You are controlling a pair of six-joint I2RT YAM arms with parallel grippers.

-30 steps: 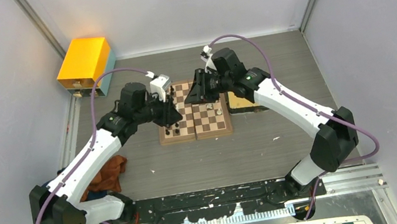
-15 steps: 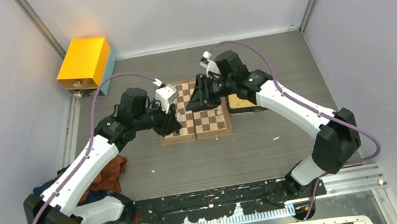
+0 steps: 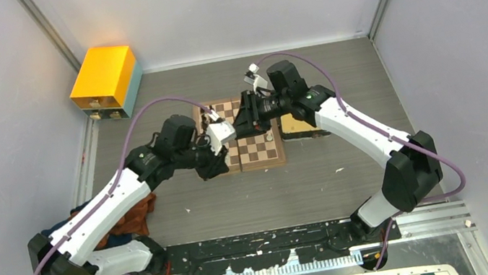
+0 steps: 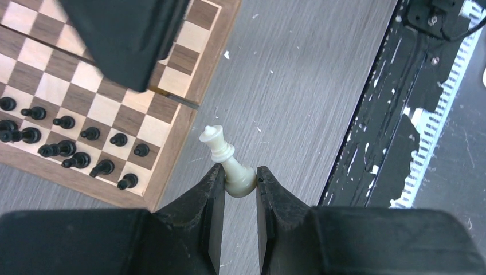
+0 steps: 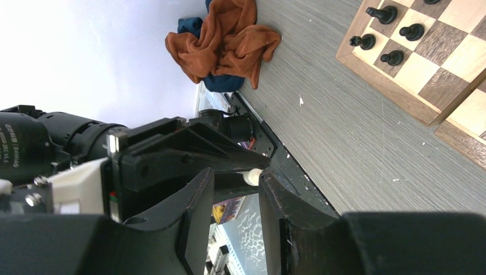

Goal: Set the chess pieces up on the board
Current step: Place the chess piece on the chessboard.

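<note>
Found left gripper (image 4: 236, 179) clamped on base of a cream-white piece (image 4: 220, 150), tilted, over the table (image 4: 298, 86) just beside the board (image 4: 169, 163) corner; counted black pieces (image 4: 103, 168) in two rows along the board's edge; logged right gripper (image 5: 236, 175) above the board, fingers parted, nothing between. Judged step: carrying the cream-white piece to the right gripper for a handover. Next calls for closing the right gripper on the piece, then releasing the left.

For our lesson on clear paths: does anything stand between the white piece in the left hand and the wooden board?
Only bare table separates the white piece, in the left hand, from the board. The right hand hangs over the half away from the black pieces, possibly blocking squares there.
</note>
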